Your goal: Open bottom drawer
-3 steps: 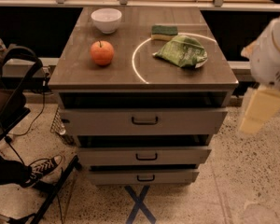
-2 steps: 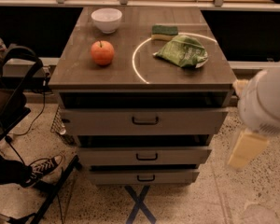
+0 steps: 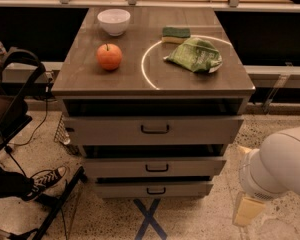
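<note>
We judge the approach in hand: the cream gripper [image 3: 248, 210], opening not discernible, hangs low right of the lowest, pale grey-beige bottom drawer [image 3: 190, 188] and must next reach its dark bar handle [image 3: 156, 190].

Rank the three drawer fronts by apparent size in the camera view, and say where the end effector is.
Largest to smallest:
1. top drawer
2. middle drawer
3. bottom drawer
The downward view may shrink the lower ones.
The end effector hangs low at right, clear of the cabinet.
</note>
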Controlling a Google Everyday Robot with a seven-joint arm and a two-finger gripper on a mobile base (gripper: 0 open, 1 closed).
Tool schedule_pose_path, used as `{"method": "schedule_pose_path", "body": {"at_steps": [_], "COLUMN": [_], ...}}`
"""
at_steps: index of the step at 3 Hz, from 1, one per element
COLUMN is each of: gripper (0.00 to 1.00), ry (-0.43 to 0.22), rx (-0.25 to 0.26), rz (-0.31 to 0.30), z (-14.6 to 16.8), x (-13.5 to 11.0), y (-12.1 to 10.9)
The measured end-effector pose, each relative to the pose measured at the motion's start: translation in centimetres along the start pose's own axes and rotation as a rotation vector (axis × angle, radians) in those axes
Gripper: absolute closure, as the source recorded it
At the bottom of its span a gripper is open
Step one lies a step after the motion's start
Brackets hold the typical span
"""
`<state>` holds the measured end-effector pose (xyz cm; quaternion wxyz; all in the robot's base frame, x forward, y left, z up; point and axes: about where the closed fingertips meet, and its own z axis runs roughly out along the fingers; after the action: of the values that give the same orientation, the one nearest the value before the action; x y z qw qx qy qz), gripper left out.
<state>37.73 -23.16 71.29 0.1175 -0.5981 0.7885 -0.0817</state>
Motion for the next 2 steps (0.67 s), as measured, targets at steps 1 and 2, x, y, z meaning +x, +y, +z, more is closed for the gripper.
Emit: {"method": "schedule_pose_path", "body": {"at_steps": [1, 2], "gripper": [0.0, 0.0], "ry": [0.0, -0.01], "rx": [0.004, 0.003], "rz": [0.0, -0.004], "z": [-0.3, 2.1], "x": [-0.1, -0.8], "y": [-0.1, 0.7]}}
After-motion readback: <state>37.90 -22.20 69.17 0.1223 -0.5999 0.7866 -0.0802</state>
